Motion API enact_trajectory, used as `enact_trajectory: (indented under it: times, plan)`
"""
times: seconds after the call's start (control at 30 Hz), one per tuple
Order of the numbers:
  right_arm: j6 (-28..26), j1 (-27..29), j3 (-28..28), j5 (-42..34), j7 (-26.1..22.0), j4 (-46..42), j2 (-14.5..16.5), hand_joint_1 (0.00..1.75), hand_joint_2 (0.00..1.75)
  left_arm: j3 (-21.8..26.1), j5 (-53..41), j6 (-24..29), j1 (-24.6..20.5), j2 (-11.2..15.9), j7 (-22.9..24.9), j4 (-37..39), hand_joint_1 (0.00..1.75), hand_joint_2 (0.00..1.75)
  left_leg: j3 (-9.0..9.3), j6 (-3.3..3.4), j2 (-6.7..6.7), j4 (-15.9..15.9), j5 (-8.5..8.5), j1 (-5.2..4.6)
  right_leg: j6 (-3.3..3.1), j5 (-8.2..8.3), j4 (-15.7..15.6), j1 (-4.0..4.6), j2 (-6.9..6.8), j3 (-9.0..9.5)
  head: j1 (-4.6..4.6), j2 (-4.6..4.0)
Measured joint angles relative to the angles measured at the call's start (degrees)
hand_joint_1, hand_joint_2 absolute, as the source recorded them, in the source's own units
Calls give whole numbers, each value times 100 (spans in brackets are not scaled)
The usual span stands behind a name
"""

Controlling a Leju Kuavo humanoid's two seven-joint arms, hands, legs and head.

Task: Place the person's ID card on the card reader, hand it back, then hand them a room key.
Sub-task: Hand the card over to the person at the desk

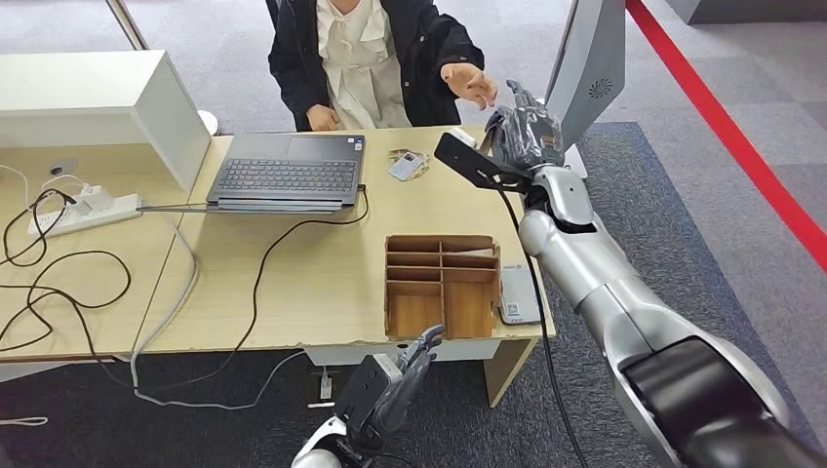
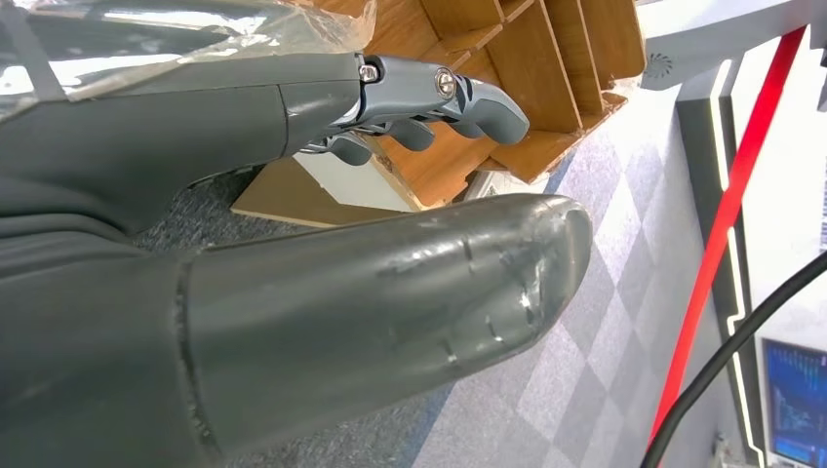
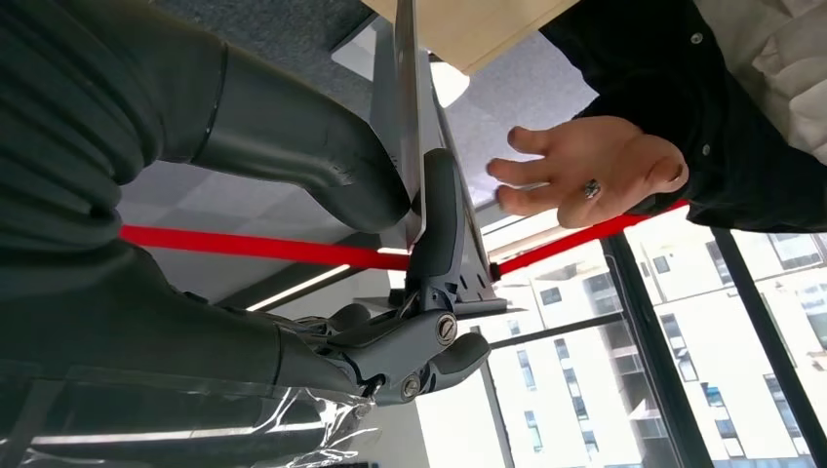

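R hand [image 1: 524, 125] is raised past the far right corner of the table [image 1: 293, 283], held out toward the person's hand [image 1: 470, 84]. In the R wrist view the thumb [image 3: 293, 146] and a dark finger [image 3: 441, 229] pinch a thin flat card [image 3: 408, 107] seen edge-on; can't tell which card it is. The person's hand [image 3: 585, 171] is open, fingers spread, near the card but not touching it.

A 2nd card w/ a lanyard [image 1: 407, 165] lies flat on the table, just right of the laptop [image 1: 288, 173] and beyond the wooden organizer [image 1: 442, 285]. Can't tell if it's the ID or a room key.

Card reader [image 1: 519, 294], a flat grey pad, sits just right of the organizer, touching or nearly touching its side, at the table's right edge.

L hand [image 1: 395, 380] hangs low, below the table's near edge, just in front of the organizer. L wrist view: fingers [image 2: 458, 97] lightly curled, thumb [image 2: 390, 322] apart from them, nothing held.

Laptop is open, far side of the table from the organizer, in front of the person. Well left of it: a white power strip [image 1: 88, 210] w/ black cables, and a white box [image 1: 98, 107].
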Motion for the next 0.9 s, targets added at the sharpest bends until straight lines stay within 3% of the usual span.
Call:
enact_trajectory:
  times: [0.37, 0.87, 0.9]
  plan:
    - [-17, -300, 56, -37, 22, 744, 257, 175, 175, 0, 11, -30, -2, -2, -27, 14, 0, 0, 0, 0, 1, 0, 0, 0, 0, 0, 0, 0, 0, 0, 1, 0]
    - [-178, -330, 73, -85, 74, 1125, 388, 173, 175, -2, 66, -40, -9, -2, 14, 16, 0, 0, 1, 0, 1, 1, 0, 0, 0, 0, 0, 0, 0, -1, 1, 0]
    - [-181, -333, 73, -75, 74, 1140, 397, 130, 175, -2, 73, -40, -10, -2, 15, 19, 0, 0, 1, 0, 1, 1, 0, 0, 0, 0, 0, 0, 0, -1, 1, 0]
